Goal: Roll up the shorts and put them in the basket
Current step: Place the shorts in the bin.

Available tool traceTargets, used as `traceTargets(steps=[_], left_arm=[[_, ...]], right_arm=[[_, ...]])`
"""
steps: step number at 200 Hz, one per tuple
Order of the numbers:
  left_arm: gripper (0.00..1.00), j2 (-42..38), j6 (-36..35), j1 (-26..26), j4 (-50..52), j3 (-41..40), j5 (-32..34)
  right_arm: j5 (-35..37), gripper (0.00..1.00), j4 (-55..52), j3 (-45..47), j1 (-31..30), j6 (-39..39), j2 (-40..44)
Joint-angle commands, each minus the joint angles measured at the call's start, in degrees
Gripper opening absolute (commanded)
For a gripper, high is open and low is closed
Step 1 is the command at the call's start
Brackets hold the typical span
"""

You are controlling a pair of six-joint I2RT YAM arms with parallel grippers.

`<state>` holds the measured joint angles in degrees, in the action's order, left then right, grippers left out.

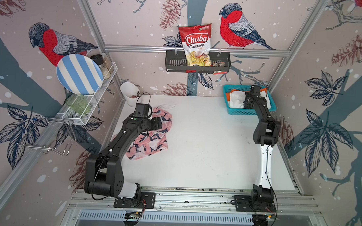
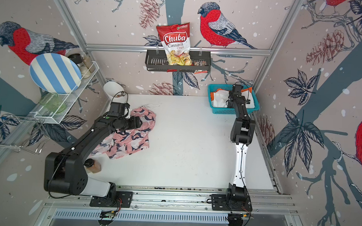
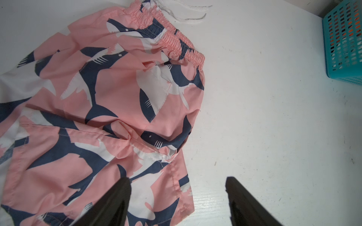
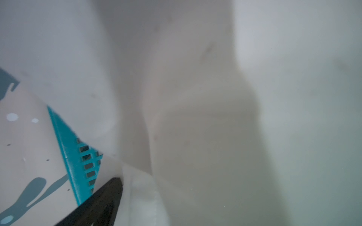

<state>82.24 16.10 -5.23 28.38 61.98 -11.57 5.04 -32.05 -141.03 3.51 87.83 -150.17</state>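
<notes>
The pink shorts (image 1: 154, 137) (image 2: 132, 140) with navy-and-white sharks lie crumpled and unrolled on the left of the white table. My left gripper (image 1: 157, 124) (image 2: 138, 123) hovers over them, open. In the left wrist view its jaws (image 3: 177, 180) straddle a leg hem of the pink shorts (image 3: 117, 97) and hold nothing. The white shorts (image 1: 236, 100) (image 2: 219, 98) lie in the teal basket (image 1: 243, 113) (image 2: 224, 111) on top of the orange shorts (image 1: 228, 95) (image 2: 212, 96). My right gripper (image 1: 246, 103) (image 2: 230, 102) reaches down into the basket. White cloth (image 4: 195, 117) fills its wrist view; one finger (image 4: 105, 199) shows far off to the side, the other is hidden.
A white cup (image 1: 130, 92) stands at the back left corner. A brown jar (image 2: 92, 166) stands by the left arm's elbow. A wire rack with a striped plate (image 1: 79, 74) hangs on the left wall, and a black shelf with a chips bag (image 1: 196, 45) on the back wall.
</notes>
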Motion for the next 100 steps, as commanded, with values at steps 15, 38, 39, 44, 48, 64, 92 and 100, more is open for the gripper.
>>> traceTargets(steps=[15, 38, 39, 44, 48, 64, 92, 100], left_arm=[[0.8, -0.67, -0.06, 0.66, -1.31, 0.35, -0.48], [0.8, -0.76, -0.02, 0.75, -1.39, 0.18, -0.64], [0.8, -0.76, -0.02, 0.75, -1.39, 0.13, -0.64], [0.8, -0.84, 0.06, 0.75, -1.4, 0.05, -0.64], [0.8, -0.85, 0.07, 0.75, -1.4, -0.05, -0.64], [0.81, -0.82, 0.05, 0.74, -1.4, -0.06, -0.86], [0.81, -0.81, 0.09, 0.75, -1.57, -0.02, -1.18], [0.81, -0.62, 0.18, 0.75, -1.64, -0.1, -1.26]], right_arm=[[1.83, 1.0, -9.96, 0.93, 0.61, 6.22, 9.28], [2.48, 1.0, -11.88, 3.12, 0.71, 5.69, 13.28], [2.46, 1.0, -11.97, 3.21, 0.71, 5.64, 13.39], [2.59, 1.0, -12.29, 3.73, 0.78, 5.28, 14.11], [2.66, 1.0, -12.53, 4.11, 0.72, 4.94, 14.76], [2.72, 1.0, -12.45, 6.41, 0.63, 3.78, 17.17], [-1.76, 1.0, 0.95, 13.2, 0.02, -3.15, 19.71], [-3.79, 1.0, 4.55, 13.21, -0.17, -4.93, 18.7]])
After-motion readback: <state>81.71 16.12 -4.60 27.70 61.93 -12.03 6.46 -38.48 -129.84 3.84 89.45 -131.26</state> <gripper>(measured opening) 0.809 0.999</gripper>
